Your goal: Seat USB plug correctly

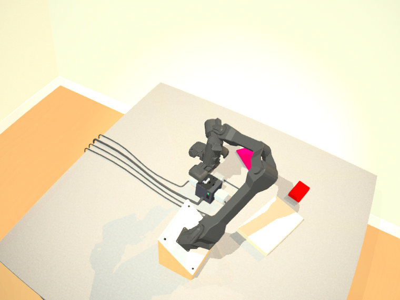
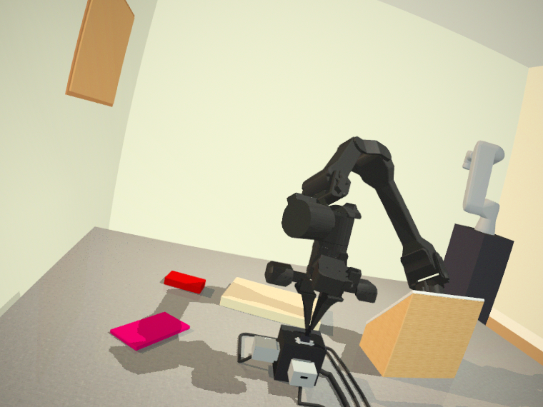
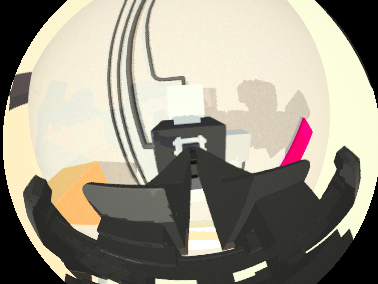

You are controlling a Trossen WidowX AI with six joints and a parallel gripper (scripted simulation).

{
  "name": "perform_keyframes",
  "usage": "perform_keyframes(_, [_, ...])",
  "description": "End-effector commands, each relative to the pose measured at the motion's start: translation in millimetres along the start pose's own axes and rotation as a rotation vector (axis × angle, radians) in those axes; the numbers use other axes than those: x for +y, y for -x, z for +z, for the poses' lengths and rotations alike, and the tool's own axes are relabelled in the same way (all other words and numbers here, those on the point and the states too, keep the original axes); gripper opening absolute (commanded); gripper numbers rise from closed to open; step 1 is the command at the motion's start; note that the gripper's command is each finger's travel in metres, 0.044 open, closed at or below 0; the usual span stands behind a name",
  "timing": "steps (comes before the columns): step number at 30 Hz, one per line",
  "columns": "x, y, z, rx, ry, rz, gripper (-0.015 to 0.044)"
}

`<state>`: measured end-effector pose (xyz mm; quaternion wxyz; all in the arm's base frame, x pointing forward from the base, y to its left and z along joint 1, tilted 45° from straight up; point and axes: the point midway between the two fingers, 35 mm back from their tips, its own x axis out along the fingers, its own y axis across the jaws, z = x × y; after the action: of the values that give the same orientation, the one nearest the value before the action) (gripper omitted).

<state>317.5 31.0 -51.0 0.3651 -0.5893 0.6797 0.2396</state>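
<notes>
Closest to me, my gripper (image 2: 310,327) is pinched nearly shut, tips pointing straight down onto the top of the power cube (image 2: 299,357), and there's something thin clamped between them: the USB plug (image 2: 305,340), right at the top socket. In the wrist view my two dark fingers converge on the pale socket outline, and the plug itself is mostly hidden by the tips, so I can't tell which way round it sits or how deep it is.

My read: I've got my hold and I'm working at the socket. Whether the flip is done, I can't say. Left for sure: confirm it's fully home, release, lift clear.

Just around the cube, pale adapter blocks (image 2: 303,373) stick out of its sides and dark cables (image 1: 135,164) trail across the table (image 1: 58,206). Mustn't drag those when I withdraw.

Further out, a tan board (image 2: 263,300) and my wedge mount (image 2: 421,335). Beyond that the magenta slab (image 2: 148,329) and the red block (image 2: 185,280), well apart from me.
</notes>
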Motion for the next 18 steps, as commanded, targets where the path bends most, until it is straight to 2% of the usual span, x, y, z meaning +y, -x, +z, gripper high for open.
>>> perform_keyframes(1, [-0.4, -2.2, -1.9, 0.005, -0.002, 0.002, 0.0])
perform_keyframes(11, [-0.4, -2.2, -1.9, 0.005, -0.002, 0.002, 0.0])
perform_keyframes(15, [0.0, 0.0, 0.0, 0.0, 0.0, 0.0, 0.0095])
perform_keyframes(18, [0.0, 0.0, 0.0, 0.0, 0.0, 0.0, 0.0095])
